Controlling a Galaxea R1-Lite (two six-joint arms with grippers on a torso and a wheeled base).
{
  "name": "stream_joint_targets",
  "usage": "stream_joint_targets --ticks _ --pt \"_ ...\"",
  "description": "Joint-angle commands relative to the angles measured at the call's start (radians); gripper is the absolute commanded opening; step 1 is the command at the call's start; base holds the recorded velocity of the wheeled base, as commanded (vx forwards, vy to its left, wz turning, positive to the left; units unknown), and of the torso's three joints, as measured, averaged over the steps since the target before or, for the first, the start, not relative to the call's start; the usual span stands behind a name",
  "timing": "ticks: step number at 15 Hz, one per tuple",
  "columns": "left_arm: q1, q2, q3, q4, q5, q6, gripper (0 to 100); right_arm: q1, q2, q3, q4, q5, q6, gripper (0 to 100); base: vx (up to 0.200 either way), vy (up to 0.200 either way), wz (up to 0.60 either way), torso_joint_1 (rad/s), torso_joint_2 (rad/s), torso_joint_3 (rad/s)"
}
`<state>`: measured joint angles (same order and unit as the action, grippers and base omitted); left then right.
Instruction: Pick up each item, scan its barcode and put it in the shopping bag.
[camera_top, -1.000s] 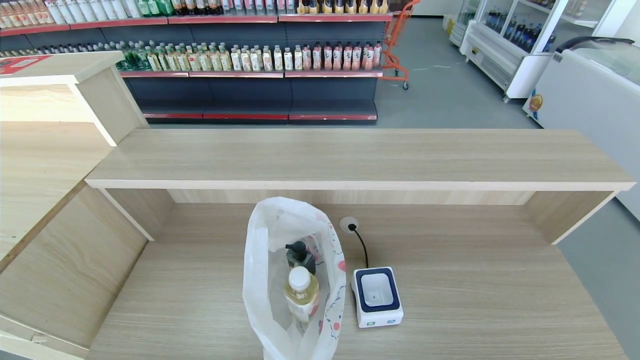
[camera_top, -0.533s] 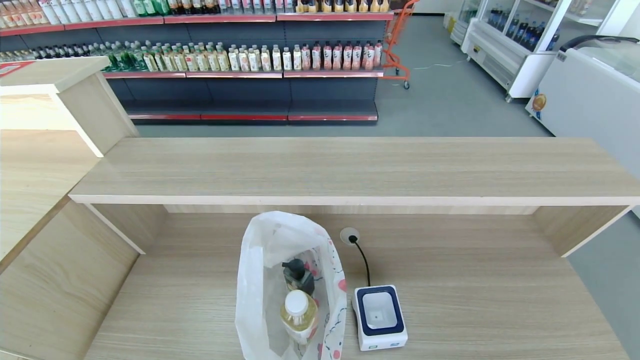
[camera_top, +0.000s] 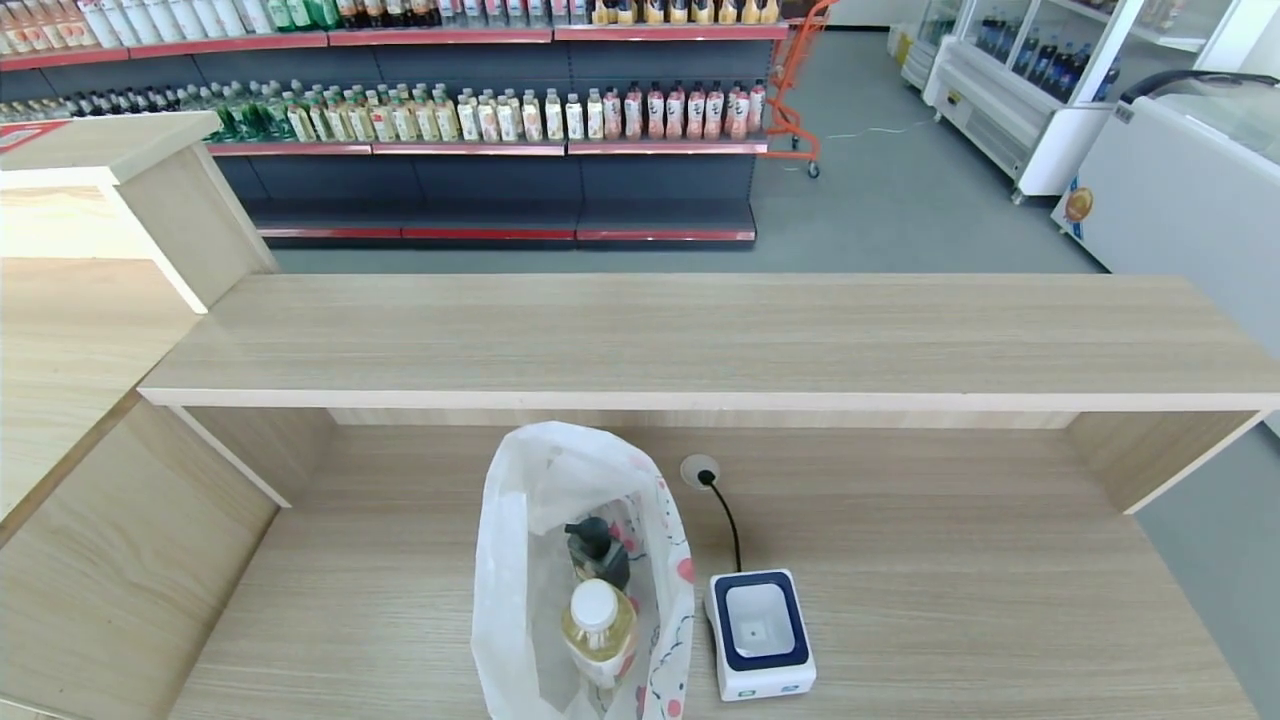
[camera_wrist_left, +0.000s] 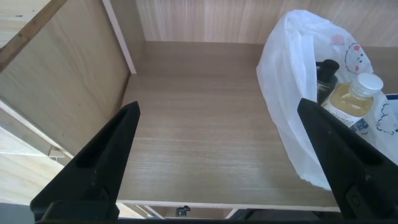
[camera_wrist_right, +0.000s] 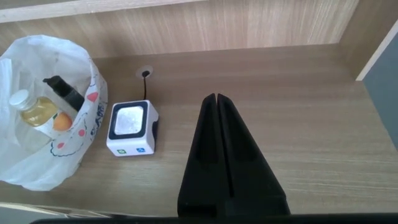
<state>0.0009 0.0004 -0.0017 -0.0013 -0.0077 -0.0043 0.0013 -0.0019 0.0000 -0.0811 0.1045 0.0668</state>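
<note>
Two bottles (camera_top: 598, 625) in one shopping bag (camera_top: 510, 600), one scanner (camera_top: 758, 632) beside, at the surface (camera_top: 950, 600) front edge. Shop shelves (camera_top: 480, 190) beyond. Left claw (camera_wrist_left: 219, 107) spread, right claw (camera_wrist_right: 216, 99) closed.

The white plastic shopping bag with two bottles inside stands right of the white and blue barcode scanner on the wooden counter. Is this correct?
No. In the head view the white plastic shopping bag stands left of the white and blue barcode scanner; the rest is right.
</note>
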Motion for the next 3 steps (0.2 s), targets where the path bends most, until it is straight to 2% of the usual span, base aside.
stream_joint_targets --ticks 1,3 --pt "0.001 0.0 0.0 0.0 0.0 0.0 100 0.0 0.002 0.0 0.0 0.0 0.004 0 0.0 0.0 0.0 0.0 0.0 0.0" --pt "0.001 0.0 0.0 0.0 0.0 0.0 100 0.0 0.002 0.0 0.0 0.0 -0.007 0 0.0 0.0 0.0 0.0 0.0 0.0"
